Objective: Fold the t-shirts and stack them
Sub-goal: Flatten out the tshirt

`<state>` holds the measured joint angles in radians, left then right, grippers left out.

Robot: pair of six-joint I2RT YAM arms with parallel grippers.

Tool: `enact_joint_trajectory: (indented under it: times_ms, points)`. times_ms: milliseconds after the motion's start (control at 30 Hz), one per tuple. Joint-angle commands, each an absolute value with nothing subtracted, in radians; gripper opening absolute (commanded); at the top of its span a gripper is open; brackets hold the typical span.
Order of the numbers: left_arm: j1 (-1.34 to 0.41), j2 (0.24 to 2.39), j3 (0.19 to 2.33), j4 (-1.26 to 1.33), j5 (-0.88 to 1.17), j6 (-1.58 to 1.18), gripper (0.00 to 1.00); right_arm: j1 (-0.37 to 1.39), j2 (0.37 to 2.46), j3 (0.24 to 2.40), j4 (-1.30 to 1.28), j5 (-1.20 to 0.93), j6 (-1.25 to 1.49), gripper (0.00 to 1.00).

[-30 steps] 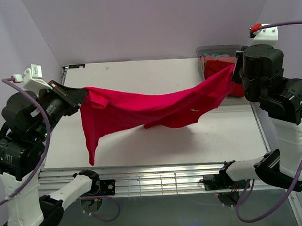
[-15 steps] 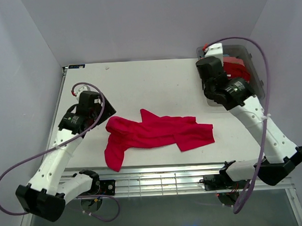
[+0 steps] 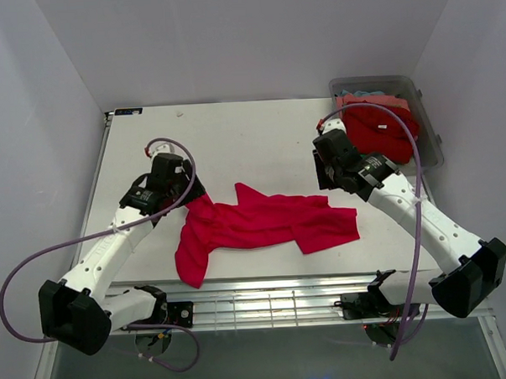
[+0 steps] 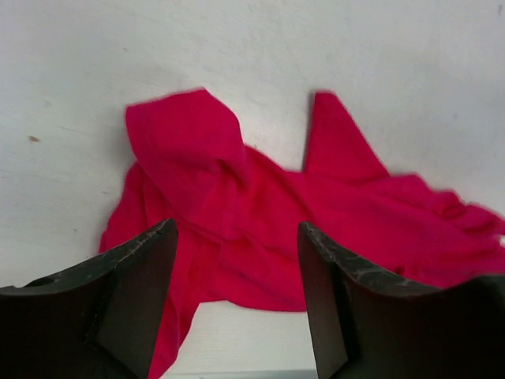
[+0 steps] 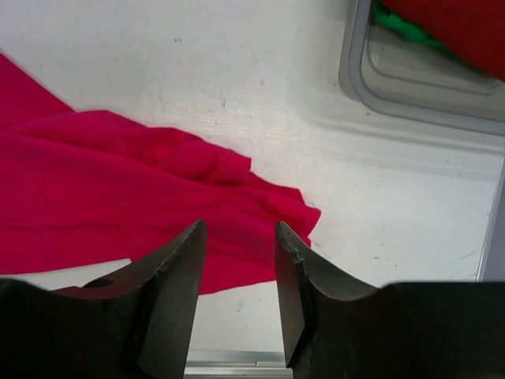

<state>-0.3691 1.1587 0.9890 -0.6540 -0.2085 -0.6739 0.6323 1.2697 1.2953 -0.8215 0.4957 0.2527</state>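
Observation:
A crimson t-shirt (image 3: 255,227) lies crumpled in a loose band across the front middle of the white table (image 3: 259,135). My left gripper (image 3: 188,192) hovers at the shirt's left end, open, with nothing between its fingers. The left wrist view shows the bunched cloth (image 4: 260,229) spread below my left gripper (image 4: 237,227). My right gripper (image 3: 324,174) hangs well above the shirt's right end, its jaws partly apart and empty. In the right wrist view the shirt's right edge (image 5: 102,205) lies under my right gripper (image 5: 240,227).
A clear plastic bin (image 3: 431,140) stands at the back right corner. It holds more red shirts (image 3: 385,129) and a bit of light blue cloth (image 3: 362,93). The bin's rim (image 5: 410,103) and some green cloth (image 5: 398,24) show in the right wrist view.
A second ago the shirt hung stretched between both shut grippers. Both have let go and it now lies on the table. Both arms have since come down towards its ends.

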Motion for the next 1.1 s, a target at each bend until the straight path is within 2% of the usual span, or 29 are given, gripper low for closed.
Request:
enact_joint_trajectory:
  times_ms: [0, 67, 267, 733, 1067]
  points:
    - [-0.458, 1.149, 0.908, -0.638, -0.120, -0.661, 0.71, 0.629, 1.255, 1.223, -0.833, 0.434, 0.296, 0.46]
    - [-0.495, 1.155, 0.853, -0.638, -0.121, -0.678, 0.66, 0.629, 1.246, 1.198, -0.831, 0.431, 0.310, 0.46]
    - [-0.577, 1.221, 0.828, -0.624, -0.159, -0.698, 0.65, 0.629, 1.221, 1.170, -0.813, 0.422, 0.331, 0.46]
    - [-0.581, 1.319, 0.879, -0.534, -0.288, -0.647, 0.65, 0.629, 1.169, 1.074, -0.807, 0.425, 0.360, 0.45]
    - [-0.583, 1.347, 0.887, -0.543, -0.318, -0.629, 0.55, 0.629, 1.126, 1.022, -0.815, 0.449, 0.374, 0.45]
